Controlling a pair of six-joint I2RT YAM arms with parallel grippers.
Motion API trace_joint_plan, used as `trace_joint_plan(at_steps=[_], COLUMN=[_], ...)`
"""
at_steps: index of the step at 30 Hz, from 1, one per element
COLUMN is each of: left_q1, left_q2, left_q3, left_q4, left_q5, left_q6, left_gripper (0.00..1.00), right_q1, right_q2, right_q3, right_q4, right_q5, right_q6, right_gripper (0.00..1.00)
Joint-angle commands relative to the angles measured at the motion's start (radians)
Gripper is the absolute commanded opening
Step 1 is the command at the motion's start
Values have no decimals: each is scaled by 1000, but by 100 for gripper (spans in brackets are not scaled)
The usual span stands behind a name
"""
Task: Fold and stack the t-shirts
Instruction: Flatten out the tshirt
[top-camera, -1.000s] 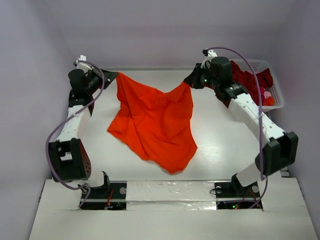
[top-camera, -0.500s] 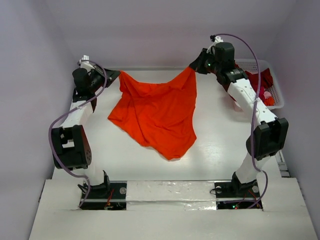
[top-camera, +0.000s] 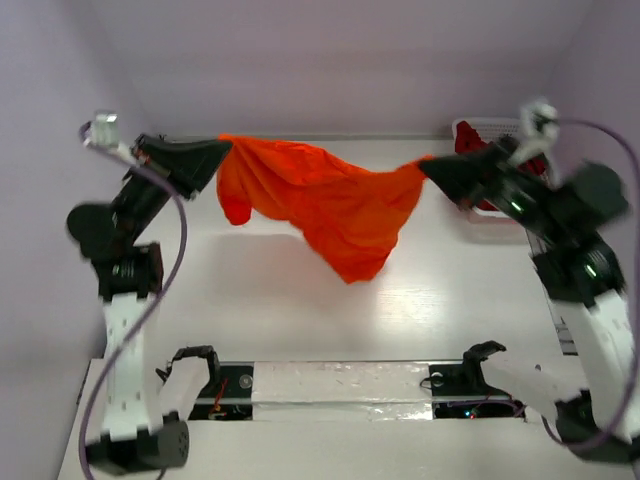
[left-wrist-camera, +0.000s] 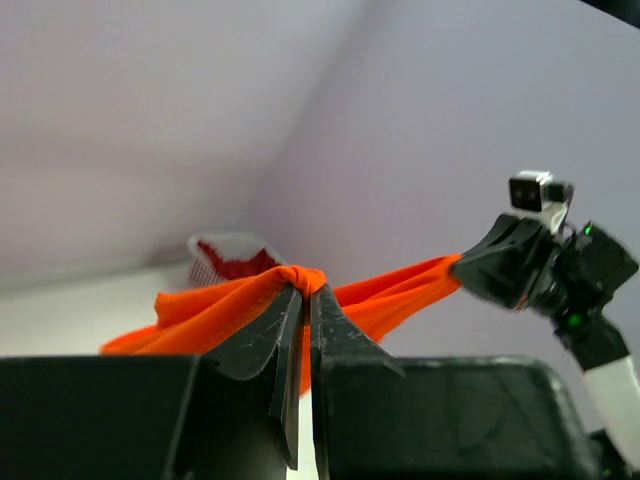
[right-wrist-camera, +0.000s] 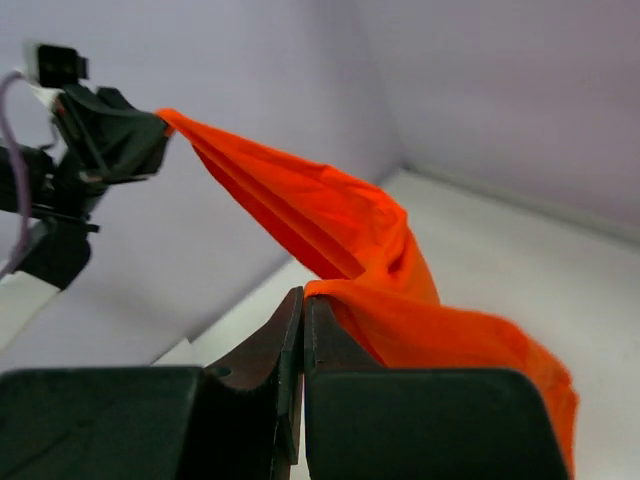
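So the orange t-shirt (top-camera: 330, 205) is now up off the table (top-camera: 300, 320), stretched between the left claw (top-camera: 222, 150) at 10 o'clock and right claw (top-camera: 428, 165) at 2, each pinching an end, looks ready to lay flat.

2 arms, left arm (top-camera: 122, 320) and right arm (top-camera: 603, 340): white link shells, black joint blocks. Purple cable (top-camera: 184, 225) loops along each. Left gripper (top-camera: 228, 150) and right gripper (top-camera: 425, 165) black, wedge-shaped, thin flat fingers (left-wrist-camera: 335, 330). Small white camera box (top-camera: 103, 128) on each wrist. Green lights (top-camera: 517, 205) on right arm
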Motion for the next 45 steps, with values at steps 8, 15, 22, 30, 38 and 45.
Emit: trace_joint_plan(at_steps=[8,15,22,30,38,45], left_q1=[-4,-4,-93,-144,-155,-164], left_q2=[-467,-483,-345,-365,-389,-421], left_q3=[-7,207,442,350,350,364], left_q4=[-237,-362,-717,-737,-812,-867], left_q5=[76,65,-260,-475,-593,-526], left_q6=[112,133,440,488,509,486], left_gripper=[0,0,0,0,0,0], right_q1=[3,3,3,3,3,3], right_q2=[-569,-558,-491,-529,-560,-572], right_q3=[-240,-164,-90,-108,-84,-44], right_q4=[1,-72,-142,-170,-282,-378], right_q5=[-20,7,380,590,751,658], right_q6=[3,-33,-80,-77,-47,-59], right_gripper=[0,0,0,0,0,0])
